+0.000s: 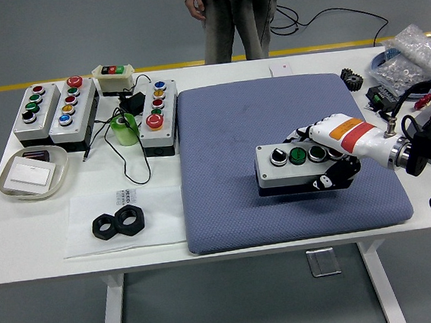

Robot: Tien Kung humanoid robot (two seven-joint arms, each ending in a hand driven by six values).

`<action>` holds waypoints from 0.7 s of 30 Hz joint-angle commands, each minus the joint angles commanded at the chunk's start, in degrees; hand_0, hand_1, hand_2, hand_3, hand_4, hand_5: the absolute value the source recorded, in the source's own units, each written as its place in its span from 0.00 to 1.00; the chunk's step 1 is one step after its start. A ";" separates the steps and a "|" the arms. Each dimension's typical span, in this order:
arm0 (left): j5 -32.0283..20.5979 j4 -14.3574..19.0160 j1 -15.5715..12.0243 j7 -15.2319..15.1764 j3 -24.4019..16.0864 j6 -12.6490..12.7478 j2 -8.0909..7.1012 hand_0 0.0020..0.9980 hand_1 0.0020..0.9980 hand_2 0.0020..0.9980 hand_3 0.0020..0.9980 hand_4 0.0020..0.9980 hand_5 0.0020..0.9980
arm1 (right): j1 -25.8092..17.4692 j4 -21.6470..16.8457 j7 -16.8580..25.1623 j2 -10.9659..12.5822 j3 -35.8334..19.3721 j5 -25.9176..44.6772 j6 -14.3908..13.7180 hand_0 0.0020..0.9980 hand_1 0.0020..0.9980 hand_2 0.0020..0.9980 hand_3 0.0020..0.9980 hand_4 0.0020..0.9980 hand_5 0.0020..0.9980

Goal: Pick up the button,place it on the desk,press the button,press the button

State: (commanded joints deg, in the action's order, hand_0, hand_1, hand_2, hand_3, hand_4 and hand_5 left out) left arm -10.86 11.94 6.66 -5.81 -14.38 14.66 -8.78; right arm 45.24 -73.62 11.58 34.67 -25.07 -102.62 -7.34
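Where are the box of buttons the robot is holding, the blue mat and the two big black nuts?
button box (289,168), head view, on its grey front side.
blue mat (233,141), head view, on a bare patch of its middle.
black nuts (119,223), head view, where the two nuts meet.

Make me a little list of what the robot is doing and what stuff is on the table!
Right hand: right hand grips the grey button box
Box position: low over the blue mat; touching or not, cannot tell
Left arm: not in view
Table's left side: three more button boxes, green tape roll, two black nuts, white tray
Far side: a person standing, hands off the table
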 joint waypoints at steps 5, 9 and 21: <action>0.10 0.01 -0.04 0.03 -0.06 0.04 0.02 0.74 0.83 0.88 0.83 0.64 1.00 | 0.28 0.59 0.42 -0.35 1.05 -0.40 -0.76 0.45 0.41 0.47 0.61 0.76 0.00; 0.21 0.02 -0.10 0.05 -0.11 0.06 0.03 0.74 0.83 0.88 0.83 0.64 1.00 | 0.13 0.94 -0.07 -0.54 1.22 -0.48 -0.40 0.45 0.41 0.47 0.61 0.76 0.00; 1.19 0.05 -0.37 0.35 -0.75 0.17 0.13 0.74 0.83 0.88 0.83 0.64 1.00 | -0.71 2.78 0.20 -1.36 1.34 0.01 -0.13 0.46 0.42 0.47 0.61 0.76 0.00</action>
State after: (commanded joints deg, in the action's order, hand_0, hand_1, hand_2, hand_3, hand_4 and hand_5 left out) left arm -9.68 11.99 6.29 -5.46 -15.13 14.83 -8.66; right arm 44.53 -70.84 11.78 33.31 -23.73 -102.60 -7.48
